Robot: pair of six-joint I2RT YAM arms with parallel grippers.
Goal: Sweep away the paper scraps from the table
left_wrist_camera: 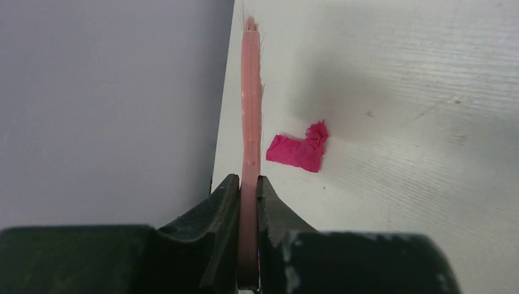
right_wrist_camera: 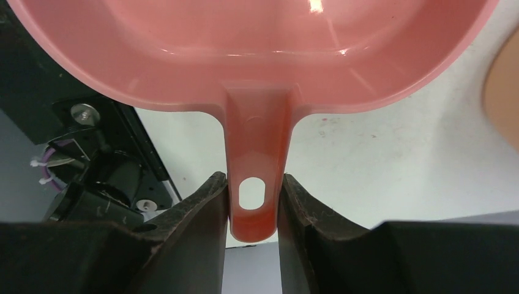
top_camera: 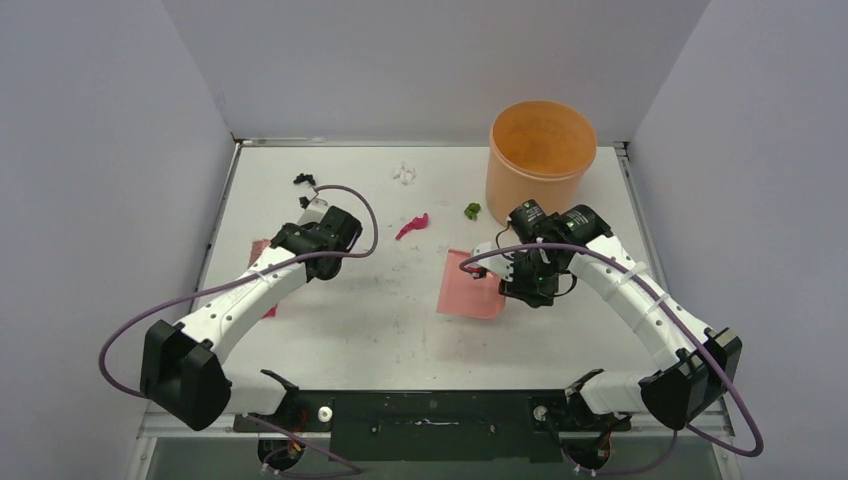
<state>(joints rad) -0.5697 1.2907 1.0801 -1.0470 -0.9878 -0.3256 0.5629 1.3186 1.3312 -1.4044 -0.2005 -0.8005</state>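
My left gripper (top_camera: 292,243) is shut on the pink hand brush (top_camera: 259,247) near the table's left edge. In the left wrist view the gripper (left_wrist_camera: 248,187) holds the brush (left_wrist_camera: 251,104) edge-on, with a magenta scrap (left_wrist_camera: 298,150) lying just right of it. My right gripper (top_camera: 512,278) is shut on the handle of the pink dustpan (top_camera: 470,286), which hangs above mid-table. The right wrist view shows this gripper (right_wrist_camera: 253,187) with the dustpan (right_wrist_camera: 257,55) in front of it. Black (top_camera: 303,181), white (top_camera: 405,174), magenta (top_camera: 412,225) and green (top_camera: 472,210) scraps lie on the white table (top_camera: 380,320).
An orange bucket (top_camera: 540,150) stands at the back right, close to my right wrist; its side shows in the right wrist view (right_wrist_camera: 505,92). Grey walls close in the left, back and right. A purple cable loops over the left arm (top_camera: 360,215).
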